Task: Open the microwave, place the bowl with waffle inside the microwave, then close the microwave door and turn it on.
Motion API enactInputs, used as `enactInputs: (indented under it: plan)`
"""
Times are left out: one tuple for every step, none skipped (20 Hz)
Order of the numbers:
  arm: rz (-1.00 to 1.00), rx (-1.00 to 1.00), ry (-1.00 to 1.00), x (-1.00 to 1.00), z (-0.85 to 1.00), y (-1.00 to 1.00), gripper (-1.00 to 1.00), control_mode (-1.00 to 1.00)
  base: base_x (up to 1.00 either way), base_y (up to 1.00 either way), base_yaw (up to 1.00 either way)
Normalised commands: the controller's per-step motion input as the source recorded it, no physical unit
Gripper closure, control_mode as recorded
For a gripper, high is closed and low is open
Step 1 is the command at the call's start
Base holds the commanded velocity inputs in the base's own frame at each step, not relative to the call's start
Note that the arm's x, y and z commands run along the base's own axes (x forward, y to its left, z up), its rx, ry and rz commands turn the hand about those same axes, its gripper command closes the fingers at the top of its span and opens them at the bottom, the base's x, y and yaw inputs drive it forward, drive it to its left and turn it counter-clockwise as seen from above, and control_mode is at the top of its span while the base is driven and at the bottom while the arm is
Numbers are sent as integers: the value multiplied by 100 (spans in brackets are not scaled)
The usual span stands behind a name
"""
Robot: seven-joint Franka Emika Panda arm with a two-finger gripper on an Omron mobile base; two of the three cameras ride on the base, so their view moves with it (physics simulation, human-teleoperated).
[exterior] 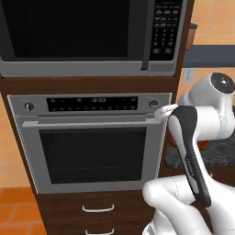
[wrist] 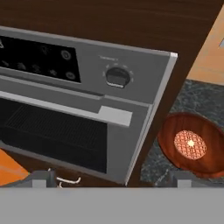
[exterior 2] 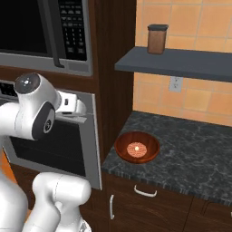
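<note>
1. Left base view, from left to right: the microwave point(exterior: 92, 36) sits built into the dark wood cabinet above the oven point(exterior: 89, 142). The microwave door point(exterior: 69, 30) is shut, and its dark vertical bar handle point(exterior: 146, 34) runs up and down along the door's right edge, just left of the keypad strip point(exterior: 164, 27).
2. Further right in that view, the arm's wrist lies level with the oven's upper right corner, so the handle is up and a little to the left of the hand.
3. Hand view: the two finger tips stand far apart at the bottom edge, with nothing between them, so the gripper point(wrist: 111, 178) is wide open and empty. It looks at the oven's right-hand knob point(wrist: 117, 77) and handle end, not at the microwave.
4. Right of the oven's edge in that view lies the bowl with waffle point(wrist: 191, 145), resting on the dark speckled counter point(wrist: 168, 162).
5. Right base view: the bowl sits near the counter's left end, just right of the cabinet, below the grey shelf point(exterior 2: 176, 63) with its brown jar point(exterior 2: 157, 39).
6. Judgement: the door comes first. The hand likely has to rise and turn so the open jaws straddle the upright handle from either side; the bowl, low and to the right, waits.
</note>
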Motion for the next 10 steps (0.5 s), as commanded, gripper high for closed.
enactInputs:
  plan:
    - [-1, 0, -28, -3, 66, 16, -100, -100, 0, 0, 0]
    - [-1, 0, -28, -3, 68, 15, -100, -100, 0, 0, 0]
    - [0, 0, -27, -2, 66, 16, -100, -100, 0, 0, 0]
    - [0, 0, -27, -4, 66, 16, -100, -100, 0, 0, 0]
    - [0, 0, -26, -4, 64, 14, -100, -100, 0, 0, 0]
    - [0, 0, -27, -6, 62, 11, -100, -100, 0, 0, 0]
    - [0, 0, -26, -5, 59, 14, -100, -100, 0, 0, 0]
    - [0, 0, -25, -4, 58, 17, -100, -100, 0, 0, 0]
    - [-1, -1, -26, -4, 57, 19, -100, -100, 0, 0, 0]
    - [-1, -1, -26, -6, 59, 19, -100, -100, 0, 0, 0]
